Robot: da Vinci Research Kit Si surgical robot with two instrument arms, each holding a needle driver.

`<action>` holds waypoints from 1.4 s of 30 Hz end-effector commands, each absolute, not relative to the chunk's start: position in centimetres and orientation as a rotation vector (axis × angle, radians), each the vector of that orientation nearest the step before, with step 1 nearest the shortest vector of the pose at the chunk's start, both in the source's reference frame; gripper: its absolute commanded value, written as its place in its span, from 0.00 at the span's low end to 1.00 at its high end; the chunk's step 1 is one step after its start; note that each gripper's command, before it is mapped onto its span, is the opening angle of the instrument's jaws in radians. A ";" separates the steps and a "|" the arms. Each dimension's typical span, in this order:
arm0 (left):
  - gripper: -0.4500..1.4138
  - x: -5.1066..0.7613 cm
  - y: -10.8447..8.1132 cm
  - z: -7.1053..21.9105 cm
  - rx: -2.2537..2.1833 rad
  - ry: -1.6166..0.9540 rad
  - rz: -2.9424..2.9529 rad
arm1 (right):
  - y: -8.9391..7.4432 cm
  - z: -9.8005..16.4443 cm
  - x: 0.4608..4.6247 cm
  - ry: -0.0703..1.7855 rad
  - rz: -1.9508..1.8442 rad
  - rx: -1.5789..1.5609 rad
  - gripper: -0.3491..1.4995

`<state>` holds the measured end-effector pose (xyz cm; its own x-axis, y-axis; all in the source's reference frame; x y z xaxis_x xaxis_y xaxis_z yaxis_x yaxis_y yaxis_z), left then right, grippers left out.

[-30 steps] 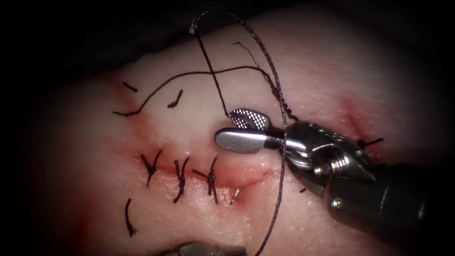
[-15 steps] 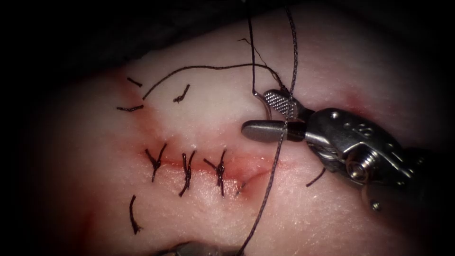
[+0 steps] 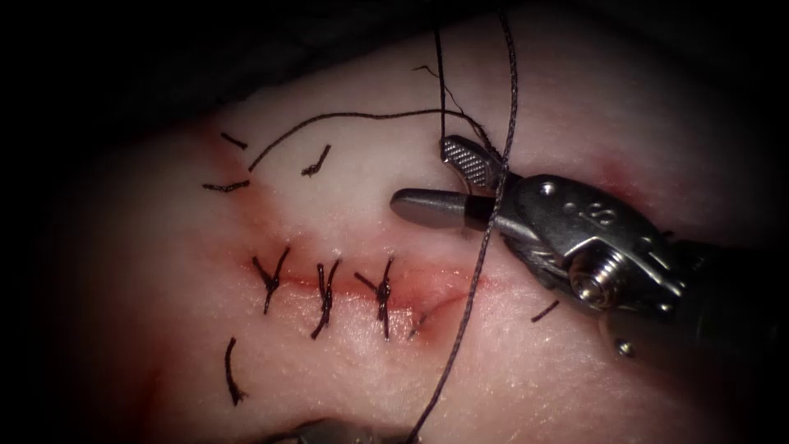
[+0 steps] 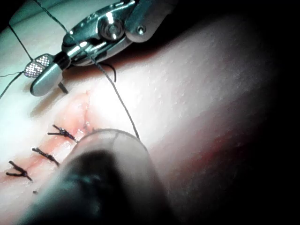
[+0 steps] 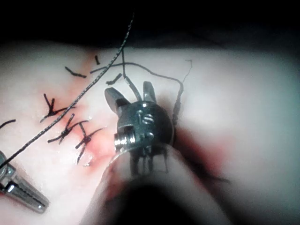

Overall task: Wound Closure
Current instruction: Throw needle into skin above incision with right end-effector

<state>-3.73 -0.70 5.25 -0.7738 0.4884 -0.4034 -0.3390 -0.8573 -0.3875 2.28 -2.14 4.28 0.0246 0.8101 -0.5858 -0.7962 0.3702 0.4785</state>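
Above the cut (image 3: 427,289), taut thread (image 3: 485,238) runs near-vertical past right tool's (image 3: 431,182) spread fingers.

The right hand (image 3: 448,185) is silver steel with cross-hatched jaw faces and screws.

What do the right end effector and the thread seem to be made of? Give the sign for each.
Right end effector: apparently polished metal, grey with bright glints, one jaw face cross-hatched; its jaws stand open. Thread: probably braided dark fibre, matte, with a twisted texture along the strand crossing the cut.
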 end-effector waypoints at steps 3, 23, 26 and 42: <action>0.13 -3.74 -0.6 5.3 -0.692 -0.400 2.572 | -2.1 4.3 2.43 0.894 1.261 0.051 0.00; 0.08 -3.11 -0.3 5.4 -0.688 -0.377 2.535 | -2.2 4.3 2.61 1.059 1.836 0.757 0.00; 0.07 -3.12 -0.3 5.4 -0.702 -0.363 2.523 | -2.3 4.3 2.70 1.047 1.870 0.849 0.00; 0.07 -3.35 -0.2 5.6 -0.724 -0.364 2.502 | -2.7 3.9 2.98 1.053 1.916 1.120 0.00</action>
<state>-3.29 -0.30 5.57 -0.7307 0.5390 -0.4189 -0.3954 -0.8344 -0.3840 2.86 -2.78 3.95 -0.4051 0.8377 0.3663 -0.1474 -0.4553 0.8781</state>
